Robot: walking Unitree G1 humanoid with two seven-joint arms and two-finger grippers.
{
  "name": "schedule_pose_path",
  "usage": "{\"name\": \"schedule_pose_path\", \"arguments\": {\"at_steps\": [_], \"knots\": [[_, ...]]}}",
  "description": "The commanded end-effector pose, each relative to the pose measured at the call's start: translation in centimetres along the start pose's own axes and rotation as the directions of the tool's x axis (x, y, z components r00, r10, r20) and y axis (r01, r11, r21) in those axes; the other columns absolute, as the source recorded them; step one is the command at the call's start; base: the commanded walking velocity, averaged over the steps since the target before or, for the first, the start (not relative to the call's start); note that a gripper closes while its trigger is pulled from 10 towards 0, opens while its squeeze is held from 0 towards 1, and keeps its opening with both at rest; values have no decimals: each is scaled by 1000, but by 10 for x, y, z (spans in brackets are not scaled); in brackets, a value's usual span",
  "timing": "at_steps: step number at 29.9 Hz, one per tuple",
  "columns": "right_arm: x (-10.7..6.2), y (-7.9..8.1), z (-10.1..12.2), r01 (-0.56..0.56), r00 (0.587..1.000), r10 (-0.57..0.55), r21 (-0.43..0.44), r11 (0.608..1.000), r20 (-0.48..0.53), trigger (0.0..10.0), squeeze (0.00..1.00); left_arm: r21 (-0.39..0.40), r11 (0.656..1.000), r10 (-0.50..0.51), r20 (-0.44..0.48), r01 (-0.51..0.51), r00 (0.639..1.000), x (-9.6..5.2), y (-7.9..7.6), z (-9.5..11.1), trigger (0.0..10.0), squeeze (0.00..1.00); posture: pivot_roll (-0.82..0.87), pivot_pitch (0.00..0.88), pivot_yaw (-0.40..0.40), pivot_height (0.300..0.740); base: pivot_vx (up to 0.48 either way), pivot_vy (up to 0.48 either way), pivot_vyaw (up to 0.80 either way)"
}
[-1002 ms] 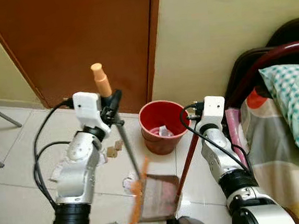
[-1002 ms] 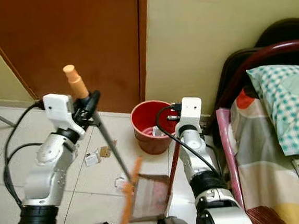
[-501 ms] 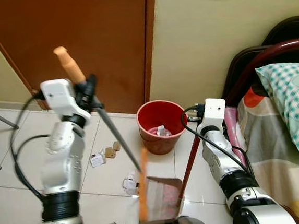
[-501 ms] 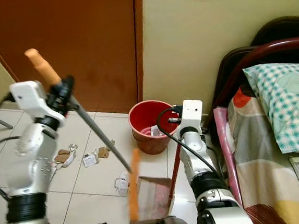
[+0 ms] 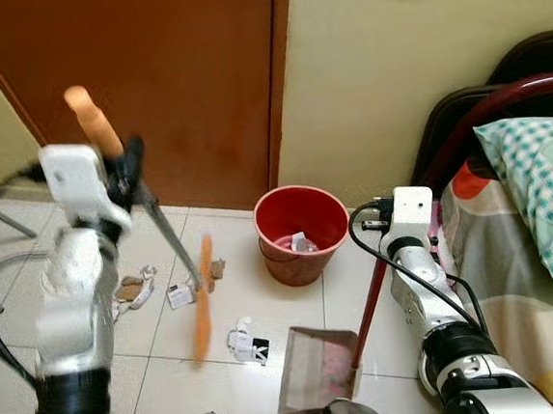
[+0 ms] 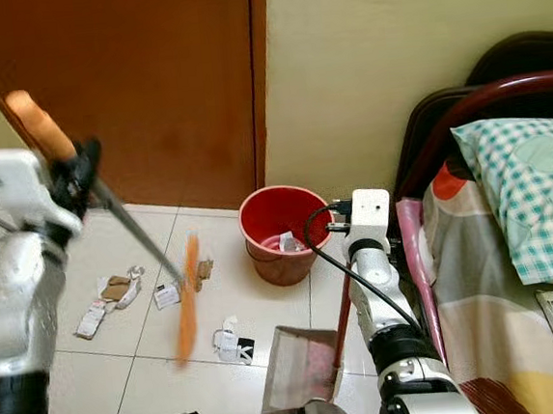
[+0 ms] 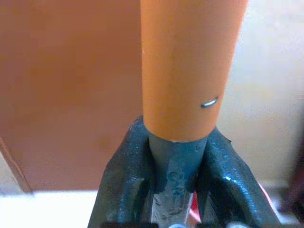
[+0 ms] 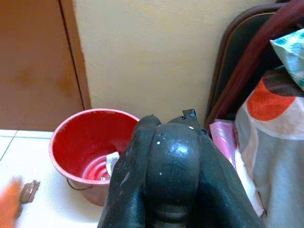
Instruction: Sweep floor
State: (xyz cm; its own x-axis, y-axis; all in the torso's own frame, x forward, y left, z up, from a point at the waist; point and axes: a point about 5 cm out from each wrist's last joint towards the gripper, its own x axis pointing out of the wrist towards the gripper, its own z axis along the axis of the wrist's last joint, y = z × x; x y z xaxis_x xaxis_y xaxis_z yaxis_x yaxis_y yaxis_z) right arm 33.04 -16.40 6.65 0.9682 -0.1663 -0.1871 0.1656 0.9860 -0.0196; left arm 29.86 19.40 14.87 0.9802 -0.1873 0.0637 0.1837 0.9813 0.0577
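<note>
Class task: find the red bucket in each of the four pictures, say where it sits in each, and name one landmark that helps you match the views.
Left eye view: red bucket at centre, on the floor by the wall.
Right eye view: just left of centre.
Left wrist view: partly visible at lower right, behind the fingers; the left pincer grips the broom handle.
Right wrist view: lower left, behind the right pincer.
Shared landmark: the brown door.

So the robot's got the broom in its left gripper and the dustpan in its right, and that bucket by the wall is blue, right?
Not quite: the bucket is red, not blue, as the left eye view shows. The rest holds: the left gripper is shut on the broom handle, and the right gripper holds the dustpan by its long handle.
</note>
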Motion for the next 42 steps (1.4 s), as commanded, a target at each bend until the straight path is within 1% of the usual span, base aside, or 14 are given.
{"name": "schedule_pose_path", "arguments": {"at_steps": [1,8,10,14,15,17,22,25,27,28,31,35,37,42], "knots": [[1,3,6,-4,1000,3,14,1000,20,10000,0,9,999,-51,-19,51,999,0,-10,-6,10000,0,40,102,-58,740,0,0,0],[2,7,8,-11,1000,10,30,1000,24,10000,0,-62,979,-199,-53,196,979,1,-43,-19,10000,0,38,98,-63,740,0,0,0],[2,8,8,-12,1000,11,38,999,23,10000,0,-121,959,-263,-27,258,964,5,-61,-14,10000,0,35,97,-58,740,0,0,0],[2,8,7,-12,1000,11,38,999,23,10000,0,-193,947,-260,0,255,966,7,-65,-10,10000,0,35,97,-58,740,0,0,0],[2,9,7,-13,1000,12,39,999,22,10000,0,-336,916,-216,52,221,975,13,-68,0,10000,0,31,97,-56,740,0,0,0],[2,9,6,-14,1000,13,40,999,21,10000,0,-420,885,-186,77,201,980,16,-69,6,10000,0,31,97,-56,740,0,0,0],[2,9,6,-16,1000,15,44,999,17,10000,0,-456,876,-135,83,158,987,19,-59,7,10000,0,29,97,-55,740,0,0,0],[2,9,5,-16,1000,15,47,999,16,10000,0,-385,915,-103,71,123,992,18,-48,6,10000,0,29,97,-55,740,0,0,0],[1,7,6,-20,1000,20,42,999,17,10000,0,-302,951,-48,58,63,997,15,-31,5,10000,0,38,97,-55,740,0,0,0],[1,7,6,-20,1000,20,42,999,17,10000,0,-302,951,-48,58,63,997,15,-31,5,10000,0,38,97,-55,740,0,0,0],[-1,3,7,-36,999,35,2,999,37,10000,0,-155,988,29,48,-22,998,7,-6,5,10000,0,40,98,-56,740,0,0,0],[-5,-5,7,-50,997,52,-37,998,58,10000,0,-57,995,81,24,-80,996,-6,10,1,10000,0,42,98,-59,740,0,0,0],[-5,-5,7,-50,997,52,-37,998,58,10000,0,-57,995,81,24,-80,996,-6,10,1,10000,0,42,98,-59,740,0,0,0],[-13,-17,-2,-53,997,57,-79,995,55,10000,0,-13,995,97,-30,-97,995,-24,14,-12,10000,0,44,102,-67,740,0,0,0]]}}
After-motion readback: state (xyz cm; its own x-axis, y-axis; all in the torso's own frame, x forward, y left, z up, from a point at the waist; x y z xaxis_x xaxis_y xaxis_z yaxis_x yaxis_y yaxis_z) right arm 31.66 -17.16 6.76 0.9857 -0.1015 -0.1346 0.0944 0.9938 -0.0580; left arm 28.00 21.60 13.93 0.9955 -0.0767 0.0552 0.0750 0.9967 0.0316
